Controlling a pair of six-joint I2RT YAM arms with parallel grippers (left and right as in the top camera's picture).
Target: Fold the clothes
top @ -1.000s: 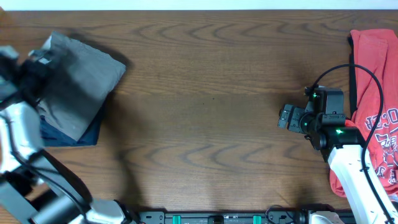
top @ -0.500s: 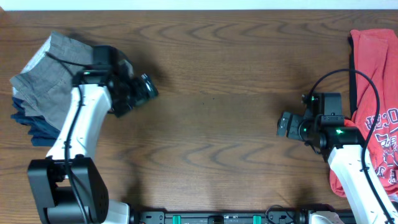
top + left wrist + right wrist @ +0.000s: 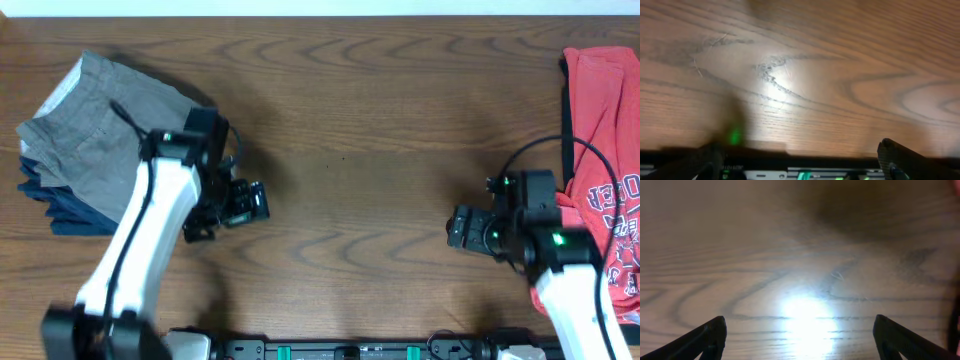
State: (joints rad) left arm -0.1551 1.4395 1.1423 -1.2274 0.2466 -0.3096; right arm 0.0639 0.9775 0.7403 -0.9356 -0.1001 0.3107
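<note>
Far-left corner, overhead: grey shorts (image 3: 95, 140) folded, lying on navy shorts (image 3: 70, 215); navy shows only along the stack's near side.
Right edge, overhead: red jersey (image 3: 605, 150) rumpled, not folded; runs from far-right corner toward near edge, partly out of frame.
Left gripper, overhead: left gripper (image 3: 258, 200) over bare table (image 3: 350, 120), near the stack, clear of cloth.
Right gripper, overhead: right gripper (image 3: 452, 228) over bare wood, pointing away from jersey; right arm (image 3: 570, 290) overlaps the jersey's near part.
Left wrist: fingers spread wide, nothing btwn them; only wood below, view blurred.
Right wrist: fingers wide apart, empty; bare wood w/ glare.
Stack risk: left arm (image 3: 150, 240) passes beside the stack; a low swing could drag the grey shorts off the navy pair.
Jersey risk: cloth is bunched, so a pinch may take one layer only and pull it lopsided; the arm sweeping over it could snag it and push it off the right edge.
</note>
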